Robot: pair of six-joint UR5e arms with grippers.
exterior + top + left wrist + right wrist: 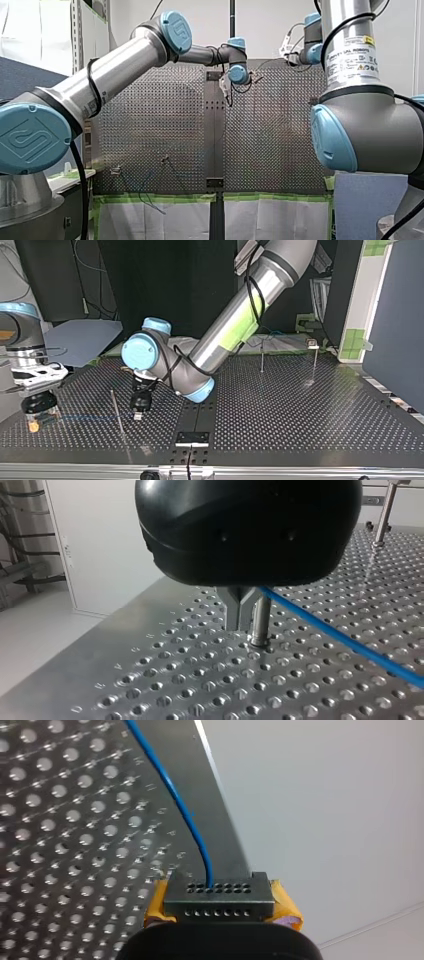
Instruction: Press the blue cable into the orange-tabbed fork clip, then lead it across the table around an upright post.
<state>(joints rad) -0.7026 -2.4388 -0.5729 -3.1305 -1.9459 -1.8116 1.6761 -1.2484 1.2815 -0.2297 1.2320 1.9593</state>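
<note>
- The blue cable runs straight and low over the perforated table. In the top view it's a thin blue line strung between our two grippers, on the left half of the table.
- One end drops into what we take to be the orange-tabbed fork clip, a dark holed block with orange on both sides. That end looks seated to us, so we'd call the clip step done or nearly so.
- Our left gripper has its metal fingers squeezed together on the cable up by their base. We reckon it grips there so the line has no slack while it gets steered.
- Those fingers sit just beside an upright post. The cable leaves them well below the post's top and only passes one side, so the wrap isn't made yet. Can't tell if the cable touches the post.
- Our right gripper holds the clip between its fingers, near the top view's left edge, probably guarding that end. It's closed on the clip.
- Pose: our left arm comes in at the top view's right and slants down past the middle, wrist folded so the gripper points straight down. Our right arm stands close to vertical.
</note>
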